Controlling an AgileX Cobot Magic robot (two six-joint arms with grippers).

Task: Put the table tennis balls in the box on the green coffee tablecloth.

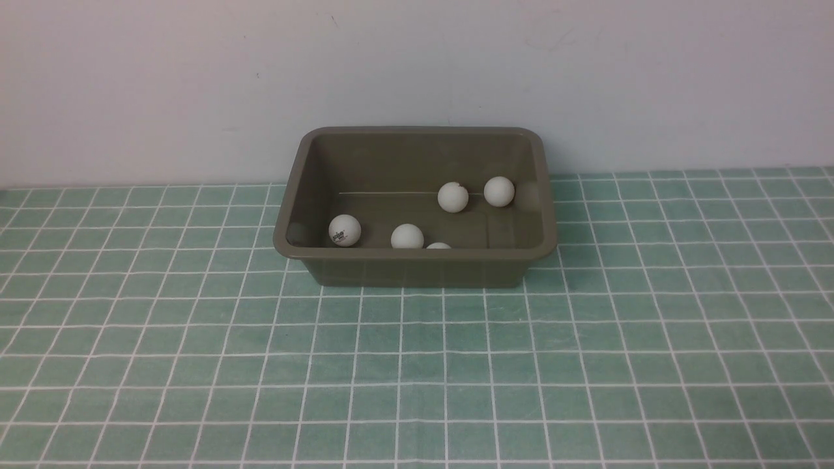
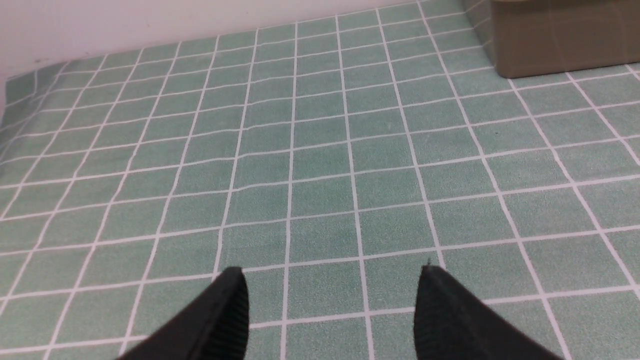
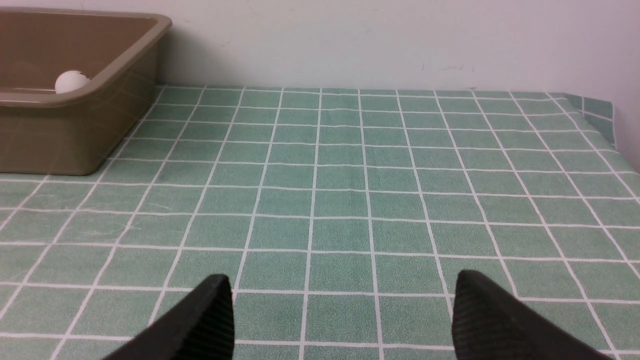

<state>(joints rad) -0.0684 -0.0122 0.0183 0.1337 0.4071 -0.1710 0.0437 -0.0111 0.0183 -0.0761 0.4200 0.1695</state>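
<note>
The green coffee tablecloth point(image 1: 417, 365) covers the whole surface in the front view, its white grid running up to the pale wall point(image 1: 417, 65). No arm shows in that view.

The left gripper point(image 2: 332, 285) appears only in its own wrist view: two black fingers point(image 2: 227, 315) stand well apart over bare cloth, with nothing between them. A corner of the box shows far off in that view.

The box point(image 1: 417, 267) sits on the cloth at about 12 o'clock from the middle of the scene, close to the wall. Five table tennis balls show inside it. From the left: one ball with a small printed logo point(image 1: 345, 230) lies at about 8 o'clock on the box floor, near the left wall; a second ball point(image 1: 407, 236) lies at about 6 o'clock by the near wall; a third ball point(image 1: 438, 245) beside it is mostly hidden behind the near rim; a fourth ball point(image 1: 453, 197) and a fifth ball point(image 1: 499, 191) lie just beside each other at about 2 o'clock, towards the far right corner.

The right gripper point(image 3: 342, 300) likewise shows only in its wrist view, jaws spread wide over bare cloth and holding nothing. There the box stands well apart from it, with one ball peeking above the rim.
</note>
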